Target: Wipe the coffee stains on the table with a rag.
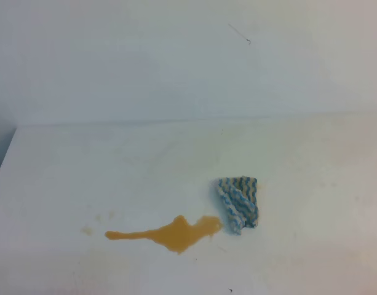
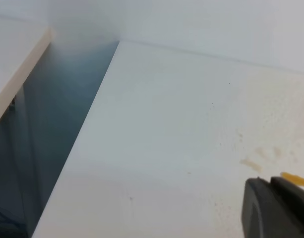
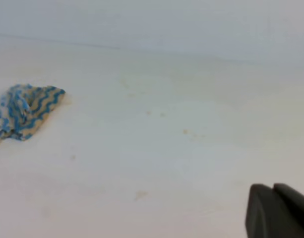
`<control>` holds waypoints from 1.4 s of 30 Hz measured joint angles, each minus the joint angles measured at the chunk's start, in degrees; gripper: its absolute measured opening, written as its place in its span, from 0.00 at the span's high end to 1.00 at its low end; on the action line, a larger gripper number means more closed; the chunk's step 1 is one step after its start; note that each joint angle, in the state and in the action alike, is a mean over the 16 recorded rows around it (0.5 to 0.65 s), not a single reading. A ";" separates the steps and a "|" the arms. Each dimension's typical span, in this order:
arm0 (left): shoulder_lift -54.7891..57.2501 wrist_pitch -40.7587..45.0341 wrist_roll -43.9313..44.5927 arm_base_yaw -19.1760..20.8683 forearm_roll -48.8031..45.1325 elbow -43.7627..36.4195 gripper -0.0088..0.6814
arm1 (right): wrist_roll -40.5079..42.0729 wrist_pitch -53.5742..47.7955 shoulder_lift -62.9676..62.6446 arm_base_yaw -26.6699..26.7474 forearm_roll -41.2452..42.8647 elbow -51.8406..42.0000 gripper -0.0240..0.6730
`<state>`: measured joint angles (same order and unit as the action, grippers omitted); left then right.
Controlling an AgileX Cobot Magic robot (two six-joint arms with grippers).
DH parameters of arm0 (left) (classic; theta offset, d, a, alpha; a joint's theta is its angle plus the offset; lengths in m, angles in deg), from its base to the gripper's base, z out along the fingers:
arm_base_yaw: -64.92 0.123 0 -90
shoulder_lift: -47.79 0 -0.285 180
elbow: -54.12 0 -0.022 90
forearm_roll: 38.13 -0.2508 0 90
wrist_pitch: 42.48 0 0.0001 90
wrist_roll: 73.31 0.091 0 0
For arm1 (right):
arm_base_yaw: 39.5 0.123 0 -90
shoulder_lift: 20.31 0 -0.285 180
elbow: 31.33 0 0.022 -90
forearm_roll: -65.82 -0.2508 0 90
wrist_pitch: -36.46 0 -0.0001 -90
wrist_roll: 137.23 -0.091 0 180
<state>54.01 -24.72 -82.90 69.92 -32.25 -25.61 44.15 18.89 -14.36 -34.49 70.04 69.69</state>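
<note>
Right wrist view: rag [image 3: 25,111] lies well left of my right gripper [image 3: 273,208], jaws pressed together, holding nothing. Rag sits just right of stain [image 1: 170,233]; right arm nearer, I judge.

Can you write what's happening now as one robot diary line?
stage: not started | rag: beside coffee stains, untouched | right gripper: shut, empty

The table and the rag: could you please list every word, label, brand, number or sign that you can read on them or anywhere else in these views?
None: no readable text, label, brand, number or sign shows in any view.
The rag bears only a blue-and-white zigzag weave, no tag.
The table is plain white, with the coffee stains and faint smudges only.
The wall shows one small dark mark, not writing.
</note>
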 joint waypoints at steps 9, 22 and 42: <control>0.00 0.00 0.00 0.00 0.00 0.00 0.99 | 0.00 0.00 0.00 -0.34 0.00 0.00 0.97; 0.00 0.00 0.00 0.00 0.00 0.00 0.99 | 0.00 0.00 0.00 -0.46 0.00 0.00 0.97; 0.00 0.00 0.00 0.00 -0.04 0.00 0.99 | 0.00 0.00 0.06 -0.46 -0.02 0.00 0.97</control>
<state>54.01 -24.72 -82.90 69.92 -32.29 -25.61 44.15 18.89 -14.30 -34.95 70.02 69.69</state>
